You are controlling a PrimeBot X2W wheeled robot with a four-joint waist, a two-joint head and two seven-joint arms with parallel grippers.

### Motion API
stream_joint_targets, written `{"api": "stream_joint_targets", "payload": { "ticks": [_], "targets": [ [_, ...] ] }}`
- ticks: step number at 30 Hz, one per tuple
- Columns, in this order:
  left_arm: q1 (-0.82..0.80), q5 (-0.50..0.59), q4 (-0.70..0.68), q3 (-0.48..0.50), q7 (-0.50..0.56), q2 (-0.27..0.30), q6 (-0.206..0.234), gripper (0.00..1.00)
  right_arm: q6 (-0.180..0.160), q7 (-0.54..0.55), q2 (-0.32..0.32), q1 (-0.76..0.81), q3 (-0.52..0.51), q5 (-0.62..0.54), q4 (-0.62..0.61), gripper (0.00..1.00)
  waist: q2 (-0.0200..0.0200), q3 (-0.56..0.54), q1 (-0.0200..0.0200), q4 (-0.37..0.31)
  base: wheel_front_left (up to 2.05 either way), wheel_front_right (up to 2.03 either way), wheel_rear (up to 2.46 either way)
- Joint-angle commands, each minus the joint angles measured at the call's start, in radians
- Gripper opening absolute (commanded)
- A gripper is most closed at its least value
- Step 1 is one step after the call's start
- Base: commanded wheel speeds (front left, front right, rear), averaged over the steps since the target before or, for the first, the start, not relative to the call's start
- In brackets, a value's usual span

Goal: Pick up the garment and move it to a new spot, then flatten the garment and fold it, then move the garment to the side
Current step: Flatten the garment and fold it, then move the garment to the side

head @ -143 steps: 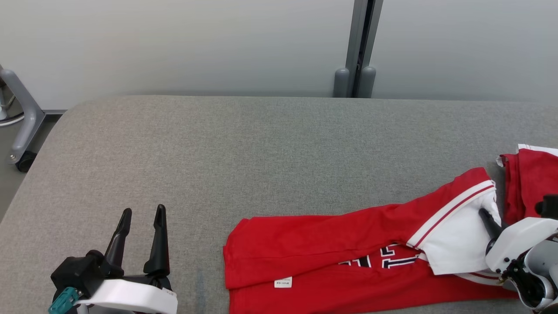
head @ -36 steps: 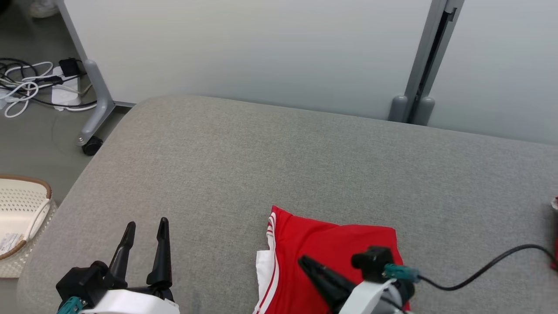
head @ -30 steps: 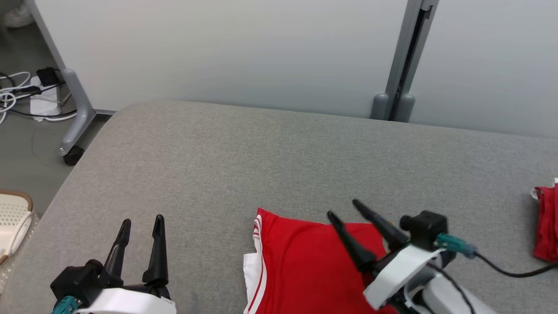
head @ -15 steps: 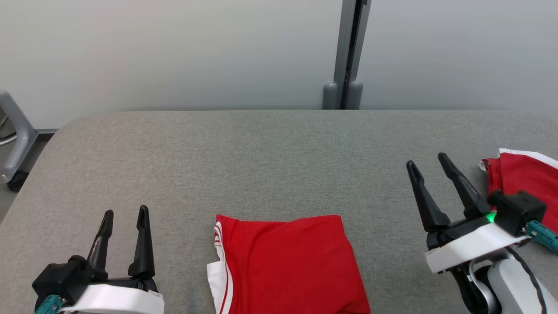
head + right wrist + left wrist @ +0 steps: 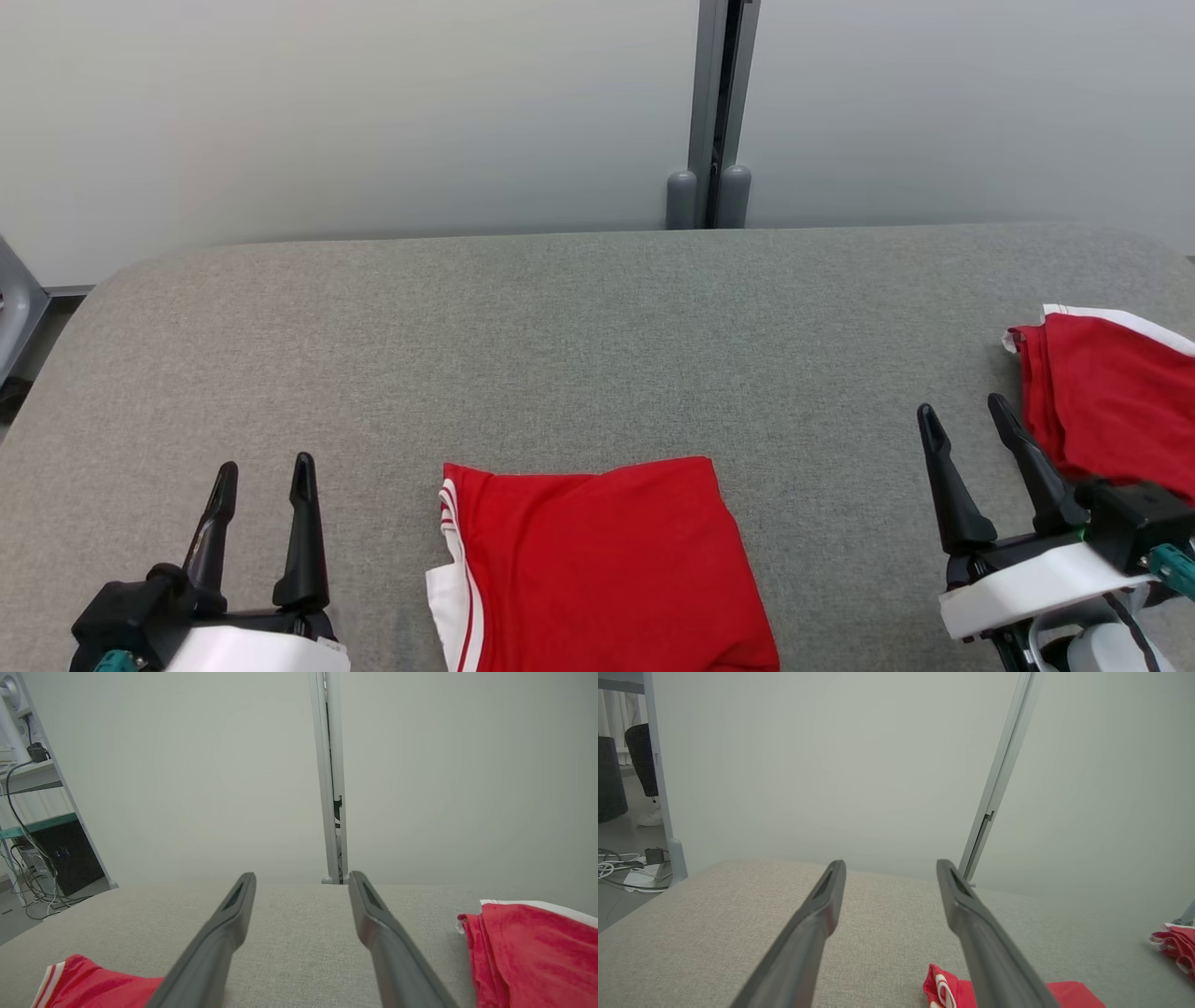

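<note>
The folded garment [image 5: 597, 560] lies at the tabletop's [image 5: 560, 327] near edge between both tools, seemingly closer to the left tool [image 5: 264, 461] than the right tool [image 5: 960, 403], each empty with fingers apart.

I read this as a robotics lab or test cell, not a home. The grey fabric-covered table [image 5: 560, 327], with a folded red garment [image 5: 597, 560] lying on it, stands against pale partition panels [image 5: 373, 112] joined by a grey metal post [image 5: 714, 103] on 2 rounded feet [image 5: 681, 198]. Through the left wrist camera I see cables [image 5: 612, 868] and a power block [image 5: 655, 855] on a bare grey floor [image 5: 630, 835]. The right wrist camera gives me a metal rack [image 5: 32, 772] with a dark computer case [image 5: 70, 858] and a tangle of wires [image 5: 39, 896] beside it.
</note>
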Motion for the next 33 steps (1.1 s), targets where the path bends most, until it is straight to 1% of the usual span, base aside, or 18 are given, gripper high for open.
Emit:
{"api": "stream_joint_targets", "payload": {
  "ticks": [1,12,23,27,29,31,32,33],
  "targets": [
    [0.013,0.015,0.002,0.009,-0.004,-0.003,-0.01,1.0,0.0,-0.006,0.004,0.012,-0.012,-0.018,0.01,1.0,-0.0001,0.0,0.0,-0.001,0.0,0.0,0.0],
    [0.017,0.053,0.011,0.03,-0.004,-0.032,-0.036,1.0,0.0,-0.006,0.021,-0.002,-0.044,-0.055,0.038,1.0,-0.0001,-0.002,0.0,-0.004,0.0,0.0,0.0],
    [0.012,0.071,0.025,0.044,-0.004,-0.054,-0.053,1.0,0.0,-0.005,0.029,-0.007,-0.039,-0.062,0.043,1.0,-0.0001,-0.001,0.0,0.005,0.0,0.0,0.0],
    [0.003,0.076,0.032,0.046,-0.004,-0.058,-0.061,1.0,0.0,0.015,0.03,-0.033,0.002,-0.036,0.053,1.0,-0.0001,0.002,0.0,0.011,0.0,0.0,0.0],
    [-0.004,0.076,0.039,0.042,-0.004,-0.061,-0.065,1.0,0.0,0.069,0.026,-0.076,0.062,0.009,0.07,1.0,-0.0001,0.003,0.0,0.022,0.0,0.0,0.0],
    [-0.009,0.074,0.045,0.038,-0.004,-0.064,-0.07,1.0,0.0,0.126,0.02,-0.099,0.098,0.027,0.097,1.0,-0.0001,0.002,0.0,0.035,0.0,0.0,0.0],
    [-0.009,0.074,0.045,0.038,-0.004,-0.064,-0.07,1.0,0.0,0.126,0.02,-0.099,0.098,0.027,0.097,1.0,-0.0001,0.002,0.0,0.035,0.0,0.0,0.0],
    [-0.012,0.073,0.047,0.037,-0.004,-0.066,-0.07,1.0,0.0,0.153,0.02,-0.114,0.111,0.038,0.112,1.0,-0.0001,0.002,0.0,0.043,0.0,0.0,0.0]
  ]
}}
